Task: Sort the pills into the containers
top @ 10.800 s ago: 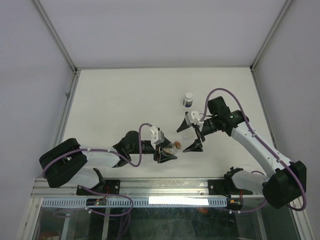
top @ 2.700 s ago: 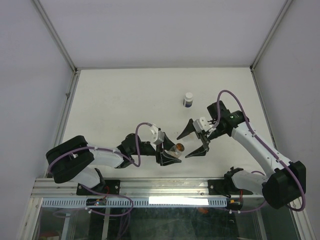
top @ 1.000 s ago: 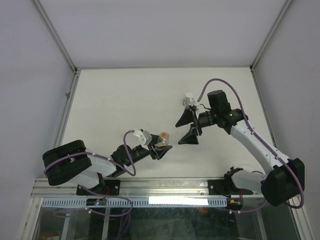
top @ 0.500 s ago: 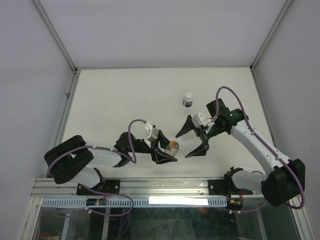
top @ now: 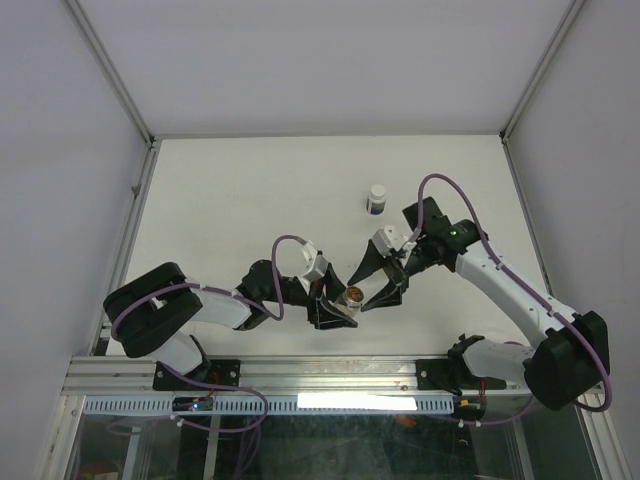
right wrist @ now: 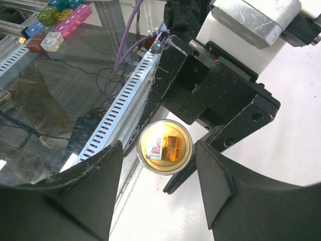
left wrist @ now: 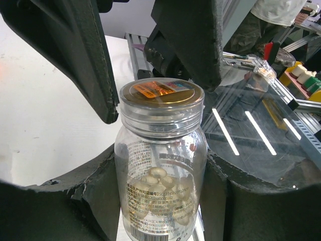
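Observation:
My left gripper (top: 338, 306) is shut on the clear tan-tinted vial (top: 351, 294), holding it by the body. The left wrist view shows the vial (left wrist: 160, 165) upright between my fingers, with a gold foil-labelled cap and pale pills inside. My right gripper (top: 373, 281) is open, its jaws on either side of the vial's cap without touching it. From the right wrist view I look down on the cap (right wrist: 164, 147), which sits between the two open fingers (right wrist: 100, 186). The flat two-cell box does not show in any view.
A small white bottle with a dark label (top: 376, 198) stands on the white table (top: 250, 210) behind the right arm. The table's near metal rail (top: 330, 372) runs just below the grippers. Walls enclose the table at the left, back and right.
My right gripper has moved slightly, and its open jaws now straddle the vial's cap. My left gripper still holds the vial and has shifted slightly.

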### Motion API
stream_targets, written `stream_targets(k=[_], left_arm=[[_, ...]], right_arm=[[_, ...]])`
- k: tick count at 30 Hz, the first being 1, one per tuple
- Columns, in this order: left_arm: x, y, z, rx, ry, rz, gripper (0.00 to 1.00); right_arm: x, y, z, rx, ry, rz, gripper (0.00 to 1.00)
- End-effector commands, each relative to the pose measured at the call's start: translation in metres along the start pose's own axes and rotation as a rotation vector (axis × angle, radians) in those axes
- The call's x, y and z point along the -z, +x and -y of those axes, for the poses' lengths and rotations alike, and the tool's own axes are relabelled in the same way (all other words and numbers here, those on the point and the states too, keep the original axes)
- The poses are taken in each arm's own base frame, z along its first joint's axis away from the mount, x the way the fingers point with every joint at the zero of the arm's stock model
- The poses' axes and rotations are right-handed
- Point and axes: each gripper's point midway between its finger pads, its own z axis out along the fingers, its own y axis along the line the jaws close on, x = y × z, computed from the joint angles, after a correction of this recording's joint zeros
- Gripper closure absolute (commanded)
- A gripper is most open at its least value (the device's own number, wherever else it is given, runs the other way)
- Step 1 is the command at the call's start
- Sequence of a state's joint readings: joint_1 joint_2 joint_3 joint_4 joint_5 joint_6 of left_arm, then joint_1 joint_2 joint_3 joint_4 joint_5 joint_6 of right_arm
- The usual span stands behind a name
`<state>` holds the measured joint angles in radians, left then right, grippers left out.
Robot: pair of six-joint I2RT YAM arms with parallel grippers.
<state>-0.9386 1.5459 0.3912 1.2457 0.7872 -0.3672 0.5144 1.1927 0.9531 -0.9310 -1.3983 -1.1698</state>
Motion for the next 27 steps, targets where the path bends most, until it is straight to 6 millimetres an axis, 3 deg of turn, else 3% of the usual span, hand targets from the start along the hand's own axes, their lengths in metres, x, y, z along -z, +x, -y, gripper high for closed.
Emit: stream_targets(k=[1,10,16,19,21,23,25,27], left_arm=[[-0.004,-0.018,0.003,-0.044,0.035,0.042,1.0],[-0.003,-0.023,0.0,-0.05,0.002,0.065,1.0],[0.002,-0.038,-0.011,-0.06,-0.101,0.147,1.0],[0.007,-0.052,-0.039,-0.066,-0.31,0.241,1.0],[0.008,-0.056,-0.07,-0.073,-0.534,0.256,1.0],[0.016,-0.047,-0.104,-0.056,-0.774,0.209,1.0],[0.03,-0.049,-0.126,-0.068,-0.933,0.227,1.0],[0.036,-0.051,-0.134,-0.088,-0.993,0.235,1.0]], right_arm=[[-0.003,-0.004,0.003,-0.008,-0.004,0.009,0.4],[-0.006,-0.001,0.007,-0.034,0.001,-0.008,0.54],[-0.005,-0.002,0.023,-0.119,0.073,-0.036,0.74],[0.0,0.005,0.052,-0.213,0.227,-0.075,0.82],[0.006,0.012,0.077,-0.287,0.368,-0.097,0.88],[0.019,0.024,0.106,-0.358,0.54,-0.129,0.91],[0.025,0.033,0.119,-0.419,0.617,-0.147,0.92],[0.025,0.036,0.123,-0.448,0.628,-0.143,0.92]])
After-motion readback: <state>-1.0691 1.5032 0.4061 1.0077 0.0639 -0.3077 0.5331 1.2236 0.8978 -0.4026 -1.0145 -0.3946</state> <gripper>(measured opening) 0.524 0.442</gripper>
